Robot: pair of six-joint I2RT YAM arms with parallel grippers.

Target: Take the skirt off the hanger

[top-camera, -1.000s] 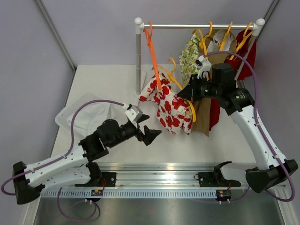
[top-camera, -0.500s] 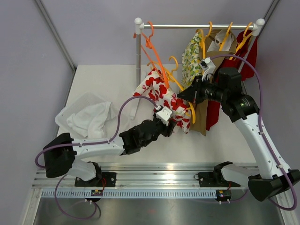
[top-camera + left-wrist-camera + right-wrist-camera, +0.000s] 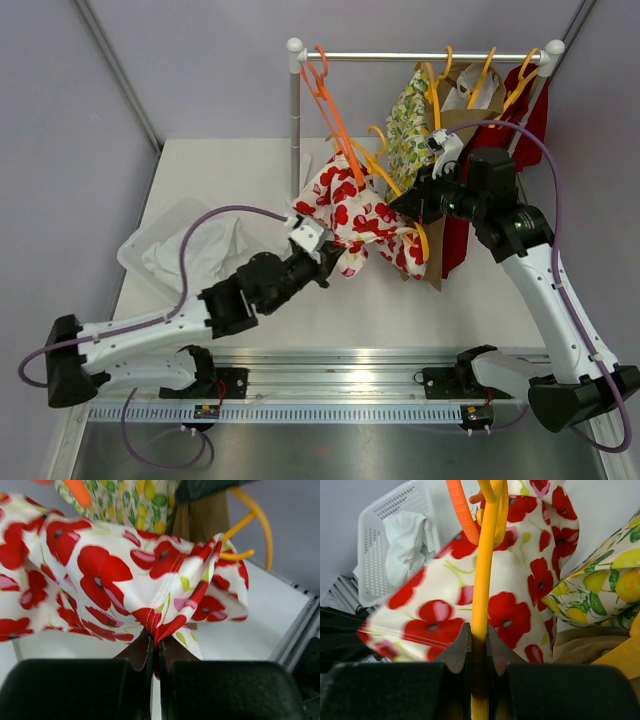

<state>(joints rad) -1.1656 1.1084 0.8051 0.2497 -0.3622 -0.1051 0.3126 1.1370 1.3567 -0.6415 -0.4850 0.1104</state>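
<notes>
The skirt (image 3: 362, 217) is white with red poppies and hangs spread out from a yellow-orange hanger (image 3: 402, 207) below the rail. My left gripper (image 3: 331, 254) is shut on a fold of the skirt's lower hem (image 3: 159, 621), and the cloth stretches toward it. My right gripper (image 3: 412, 205) is shut on the hanger's yellow bar (image 3: 480, 605), which runs straight up between its fingers with the skirt (image 3: 447, 607) behind it. In the left wrist view the hanger's curved end (image 3: 255, 527) shows at the upper right.
A clothes rail (image 3: 420, 56) on a white post (image 3: 295, 120) carries more orange hangers and garments: a lemon-print one (image 3: 407, 125), a brown one and a red one (image 3: 528, 115). A white mesh basket (image 3: 185, 245) holding white cloth sits on the table at left.
My left gripper has shut on the skirt's hem and drawn it left and toward me, spreading the cloth. The right gripper keeps its hold on the hanger and has barely shifted.
</notes>
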